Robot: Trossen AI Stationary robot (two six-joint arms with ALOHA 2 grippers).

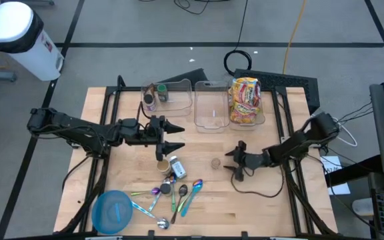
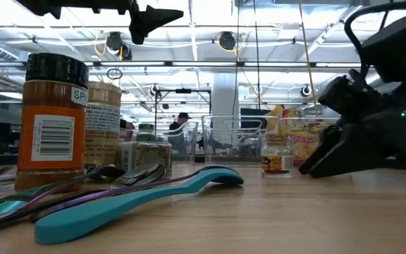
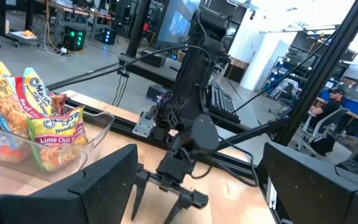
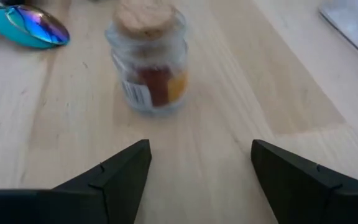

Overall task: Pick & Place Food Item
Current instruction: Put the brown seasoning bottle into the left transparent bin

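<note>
A small glass jar with a cork lid (image 4: 149, 59) stands upright on the wooden table (image 1: 272, 213); it also shows in the high view (image 1: 215, 162) and the low view (image 2: 277, 159). My right gripper (image 1: 227, 162) is open and low over the table, just right of the jar, its fingers pointing at it without touching. My left gripper (image 1: 181, 137) is open and empty, raised above the table left of centre, over two spice jars (image 1: 169, 165). Noodle packets (image 1: 245, 100) fill a clear bin at the back right.
Three clear bins stand along the far edge: one with spice jars (image 1: 157, 93), a middle one (image 1: 212, 110), and the noodle bin. Several spoons (image 1: 179, 193) and a blue bowl (image 1: 112, 210) lie near the front left. Bare wood shows at the front right.
</note>
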